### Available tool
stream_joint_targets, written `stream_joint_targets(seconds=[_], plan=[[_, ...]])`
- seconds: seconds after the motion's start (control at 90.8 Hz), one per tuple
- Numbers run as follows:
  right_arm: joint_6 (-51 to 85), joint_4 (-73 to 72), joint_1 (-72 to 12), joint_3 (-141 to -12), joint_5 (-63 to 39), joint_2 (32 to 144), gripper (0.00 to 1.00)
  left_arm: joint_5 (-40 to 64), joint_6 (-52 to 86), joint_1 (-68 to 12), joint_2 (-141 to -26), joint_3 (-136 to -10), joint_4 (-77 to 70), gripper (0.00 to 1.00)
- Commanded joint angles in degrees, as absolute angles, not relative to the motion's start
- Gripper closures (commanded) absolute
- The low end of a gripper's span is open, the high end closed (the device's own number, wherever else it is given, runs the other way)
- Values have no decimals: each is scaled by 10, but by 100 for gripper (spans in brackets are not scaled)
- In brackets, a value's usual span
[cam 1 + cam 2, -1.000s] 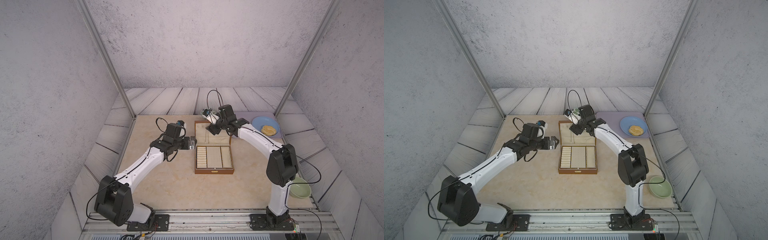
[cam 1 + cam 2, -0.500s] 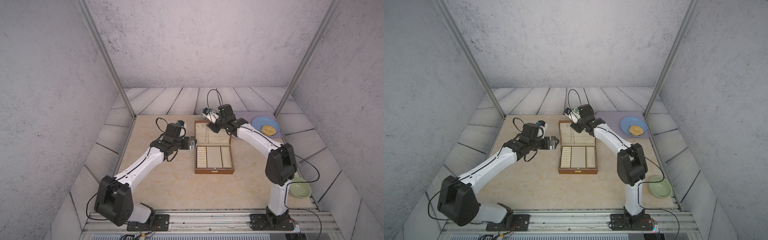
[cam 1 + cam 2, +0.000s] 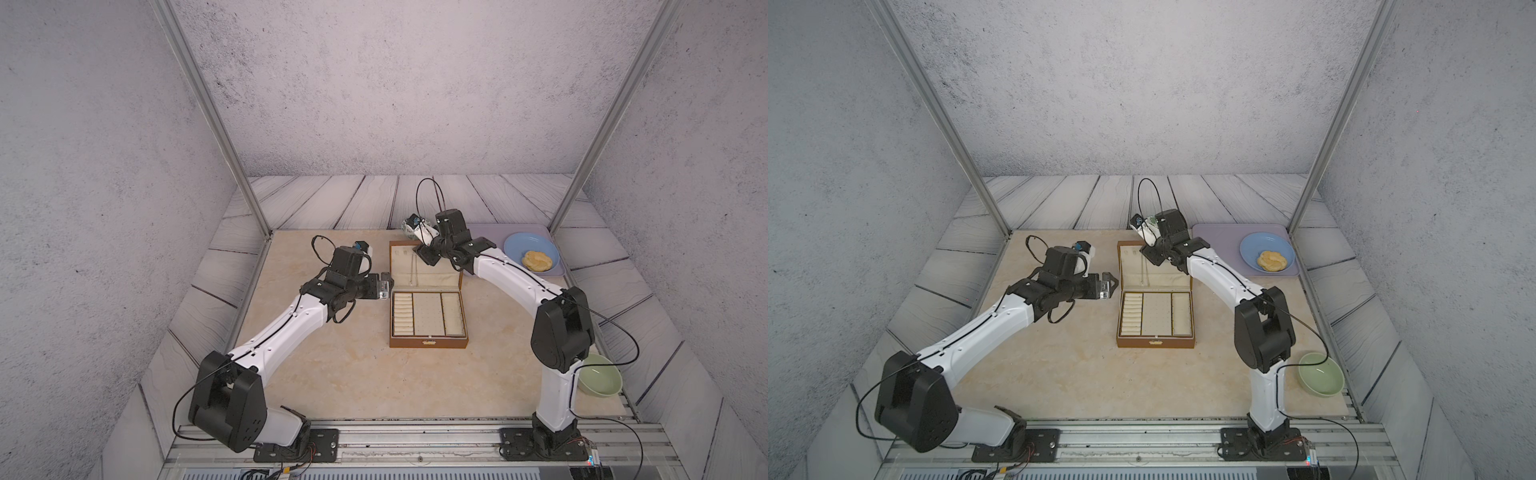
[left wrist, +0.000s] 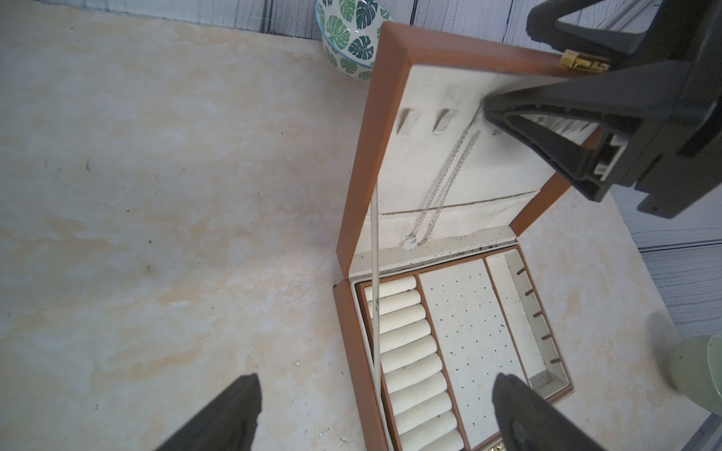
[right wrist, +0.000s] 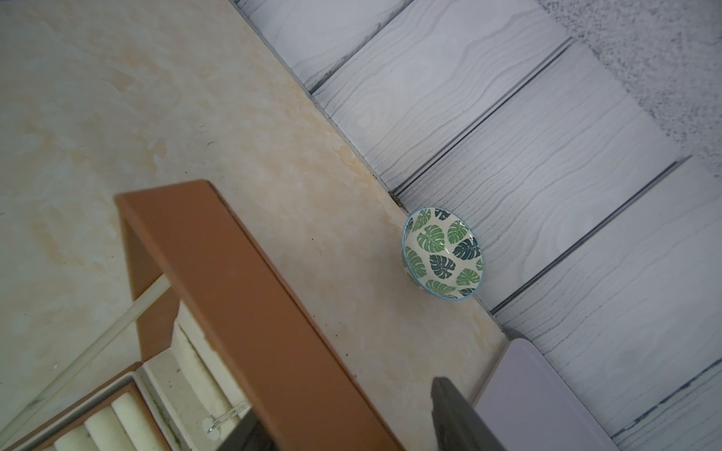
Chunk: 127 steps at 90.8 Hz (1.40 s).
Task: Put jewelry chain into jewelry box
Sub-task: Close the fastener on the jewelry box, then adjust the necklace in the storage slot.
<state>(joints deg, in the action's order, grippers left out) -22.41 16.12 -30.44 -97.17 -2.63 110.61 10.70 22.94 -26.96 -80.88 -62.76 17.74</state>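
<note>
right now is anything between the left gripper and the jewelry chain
Only the thin cream lid strap, running down the side of the jewelry box nearest the open left gripper. The jewelry chain hangs on the lid lining just past it.

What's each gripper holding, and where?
Left gripper: nothing, open. Right gripper straddles the lid edge of the jewelry box, unclamped; the jewelry chain hangs from under its inner finger, hooked or pinned cannot be told.
</note>
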Motion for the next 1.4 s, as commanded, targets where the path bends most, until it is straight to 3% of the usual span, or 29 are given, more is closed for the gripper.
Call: stream_joint_targets(seconds=[0.0,0.264,0.506,0.837,1.387], plan=[[-163,135,-303,-935,13,1044,39,99,227,-267,-818,-630,178,2],[-58,120,-303,-823,7,933,39,64,260,-265,-838,-642,191,2],[38,93,-303,-719,-28,898,45,117,296,-251,-867,-656,170,2],[176,56,-306,-686,-69,957,64,131,291,-251,-896,-670,180,2],[243,-51,-362,-652,55,1025,69,139,373,-240,-872,-623,189,2]])
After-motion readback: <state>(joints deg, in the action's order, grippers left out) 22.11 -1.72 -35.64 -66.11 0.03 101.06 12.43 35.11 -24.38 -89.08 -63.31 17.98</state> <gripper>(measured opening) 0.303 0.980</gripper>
